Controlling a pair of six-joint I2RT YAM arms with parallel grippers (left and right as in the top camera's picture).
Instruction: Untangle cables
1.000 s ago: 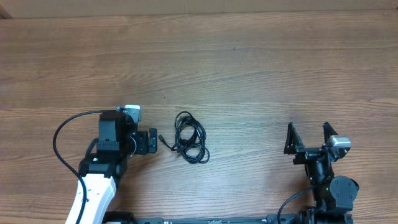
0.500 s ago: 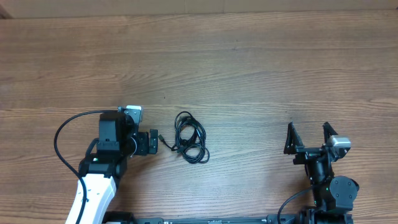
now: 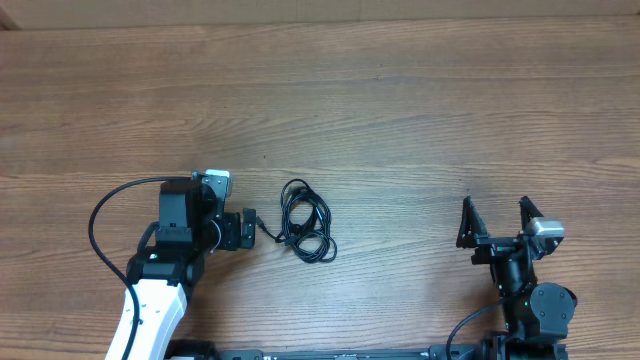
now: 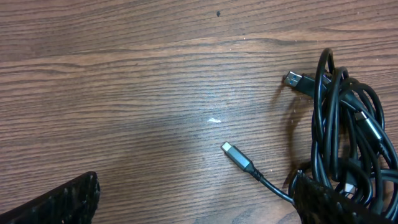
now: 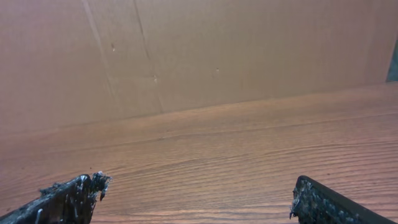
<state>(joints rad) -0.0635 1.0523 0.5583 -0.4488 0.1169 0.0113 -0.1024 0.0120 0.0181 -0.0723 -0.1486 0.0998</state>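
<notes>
**Left gripper [image 3: 246, 227].** Mine. The jaws are spread as wide as they go with nothing between them. It sits low over the table [image 3: 420, 110], tips pointing at the cables.

**Right gripper [image 3: 495, 222].** Mine. The jaws are equally wide and hold nothing. It is at the near right of the table, well apart from the cables.

**Cables [image 3: 306, 222].** One knotted black bundle lying flat on the near half of the table, just beside my left gripper's tips.
- In the left wrist view the bundle [image 4: 345, 130] fills the right side, its lower part hidden behind one of my fingers [image 4: 323, 202].
- One plug end [image 4: 236, 155] trails loose onto the wood between my fingers.
- A second plug [image 4: 297, 81] pokes out at the bundle's upper left.

**Room.** Open wood lies around the bundle on its far side and right. More open wood separates my two grippers. The table's far edge runs along the top of the overhead view, well away from the bundle.

**Surroundings.**
- A brown board [image 5: 217, 50] stands upright beyond the far edge, facing my right gripper [image 5: 199, 202].
- My left arm's black wire [image 3: 100, 225] loops out to the left.
</notes>
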